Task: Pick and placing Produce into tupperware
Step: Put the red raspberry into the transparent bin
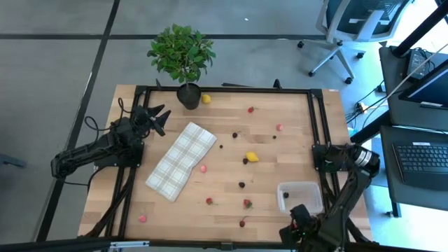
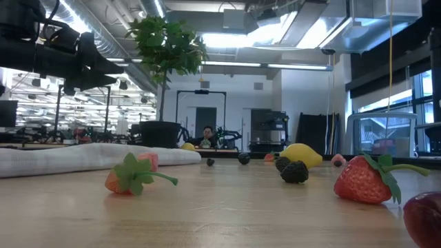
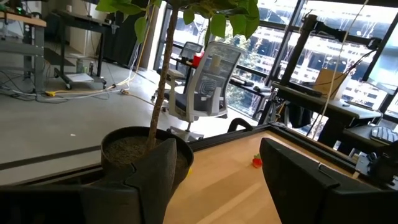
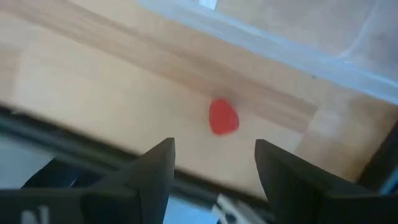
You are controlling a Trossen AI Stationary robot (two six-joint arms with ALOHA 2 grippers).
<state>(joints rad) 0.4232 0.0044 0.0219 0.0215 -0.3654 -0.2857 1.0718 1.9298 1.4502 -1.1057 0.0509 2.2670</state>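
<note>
My right claw [image 4: 211,171] sits low at the desk's [image 1: 280,105] near right corner, fingers spread apart and holding nothing. Between them, in the wrist view, I see one red piece [image 4: 223,117] lying on the wood just beside the tub's clear wall [image 4: 292,46]. The tub [image 1: 299,197] stands near the desk's right edge, toward the near side, and a dark berry is in it.

My left claw [image 1: 158,119] waits over the far left part of the desk, fingers apart and empty, facing the potted plant [image 1: 183,57] at the far edge.

The produce is scattered across the desk: a lemon [image 1: 252,157] around the middle, another lemon [image 1: 206,99] just beside the pot, dark berries [image 1: 242,185] and strawberries [image 1: 247,204] toward the near edge, a pink piece [image 1: 142,218] by the near left corner. The plaid cloth [image 1: 181,160] lies left of the middle.
</note>
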